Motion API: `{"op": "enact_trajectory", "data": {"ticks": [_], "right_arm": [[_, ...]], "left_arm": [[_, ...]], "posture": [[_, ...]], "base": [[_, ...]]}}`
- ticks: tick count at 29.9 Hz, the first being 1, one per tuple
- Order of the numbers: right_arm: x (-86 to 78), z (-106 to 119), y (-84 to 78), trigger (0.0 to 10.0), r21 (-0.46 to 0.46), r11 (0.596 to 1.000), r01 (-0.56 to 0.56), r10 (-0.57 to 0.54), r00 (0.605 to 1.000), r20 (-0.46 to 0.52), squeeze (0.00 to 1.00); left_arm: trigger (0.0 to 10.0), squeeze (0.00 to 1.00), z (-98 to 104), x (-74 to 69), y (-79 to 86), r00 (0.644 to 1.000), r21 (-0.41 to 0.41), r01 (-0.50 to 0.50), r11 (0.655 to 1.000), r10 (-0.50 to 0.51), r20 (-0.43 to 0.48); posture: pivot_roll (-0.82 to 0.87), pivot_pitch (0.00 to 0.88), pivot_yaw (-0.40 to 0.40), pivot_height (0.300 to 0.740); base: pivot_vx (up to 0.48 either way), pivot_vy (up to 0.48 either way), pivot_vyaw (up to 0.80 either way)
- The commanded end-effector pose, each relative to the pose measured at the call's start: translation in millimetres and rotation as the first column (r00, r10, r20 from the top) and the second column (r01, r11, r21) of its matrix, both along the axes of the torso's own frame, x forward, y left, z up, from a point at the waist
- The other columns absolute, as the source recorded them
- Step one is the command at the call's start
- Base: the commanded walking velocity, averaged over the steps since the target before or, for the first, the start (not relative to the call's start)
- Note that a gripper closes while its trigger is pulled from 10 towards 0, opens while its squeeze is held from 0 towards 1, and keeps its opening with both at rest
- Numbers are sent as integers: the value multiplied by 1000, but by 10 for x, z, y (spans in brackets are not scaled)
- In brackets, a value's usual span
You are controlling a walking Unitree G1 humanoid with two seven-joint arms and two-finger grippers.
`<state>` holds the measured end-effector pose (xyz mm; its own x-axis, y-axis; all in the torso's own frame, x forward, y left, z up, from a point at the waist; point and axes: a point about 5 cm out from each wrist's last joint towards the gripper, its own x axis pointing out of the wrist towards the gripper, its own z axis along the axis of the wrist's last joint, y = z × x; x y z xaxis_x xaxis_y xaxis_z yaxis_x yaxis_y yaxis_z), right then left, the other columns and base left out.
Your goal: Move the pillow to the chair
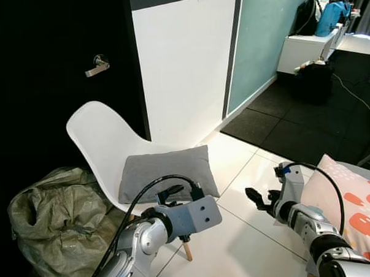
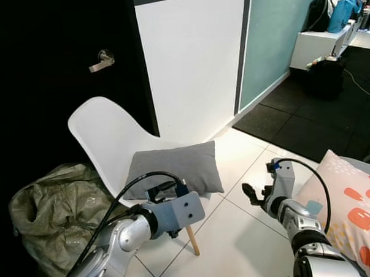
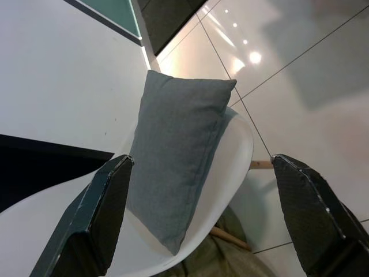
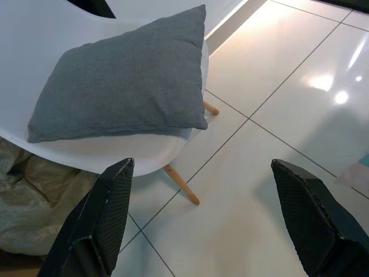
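Note:
A grey pillow (image 1: pixel 165 173) lies flat on the seat of a white shell chair (image 1: pixel 99 136) with wooden legs. My left gripper (image 1: pixel 170 193) hovers at the seat's front edge, just before the pillow, open and empty. In the left wrist view its fingers (image 3: pixel 98 219) stand wide apart with the pillow (image 3: pixel 179 167) beyond them. My right gripper (image 1: pixel 256 197) hangs open over the tiled floor to the right of the chair, holding nothing. The right wrist view looks between its spread fingers (image 4: pixel 104 213) at the pillow (image 4: pixel 127 81) on the chair.
A crumpled green-grey sack (image 1: pixel 53 224) sits on the floor left of the chair. A black door with a lever handle (image 1: pixel 97 65) stands behind it. A cushion with pink shapes (image 1: pixel 354 211) lies at the right. Dark mats (image 1: pixel 295 127) and a white bench (image 1: pixel 304 47) lie further back.

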<state>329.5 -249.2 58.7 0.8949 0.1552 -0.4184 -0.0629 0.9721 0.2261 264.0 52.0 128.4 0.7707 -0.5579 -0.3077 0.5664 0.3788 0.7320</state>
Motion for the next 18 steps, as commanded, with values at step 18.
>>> {"op": "enact_trajectory", "data": {"ticks": [18], "right_arm": [[-56, -134, 113, 10000, 13, 1000, 10, -10, 999, -31, 0]], "left_arm": [[10000, 0, 170, 28, 90, 917, 160, -82, 984, 11, 399]], "posture": [[-152, 23, 43, 734]], "base": [[0, 0, 0]]}}
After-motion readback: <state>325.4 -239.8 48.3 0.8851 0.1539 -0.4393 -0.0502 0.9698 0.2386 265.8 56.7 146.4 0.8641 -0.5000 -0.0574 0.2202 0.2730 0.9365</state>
